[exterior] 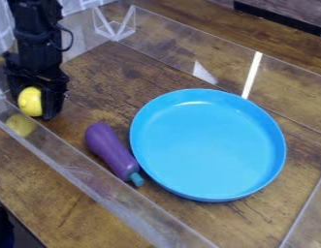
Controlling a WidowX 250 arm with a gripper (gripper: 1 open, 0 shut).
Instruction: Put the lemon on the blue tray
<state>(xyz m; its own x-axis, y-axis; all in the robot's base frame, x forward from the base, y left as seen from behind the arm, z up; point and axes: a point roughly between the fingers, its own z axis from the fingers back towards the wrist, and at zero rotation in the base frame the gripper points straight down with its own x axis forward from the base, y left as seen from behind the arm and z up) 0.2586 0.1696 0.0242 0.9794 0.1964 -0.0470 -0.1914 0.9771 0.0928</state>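
At nine o'clock the gripper (32, 100) straddles the lemon (31, 100), jaws seemingly pressing its sides, though blur hides contact. The blue tray (253, 116) sits at four o'clock, the eggplant (111, 150) beside its left rim

My arm (37, 29) reads as matte black all over, a blocky segmented column with a thin dark cable looping off its side. Its gripper (32, 100) is black too, ending in two stubby, squared fingers (52, 97).
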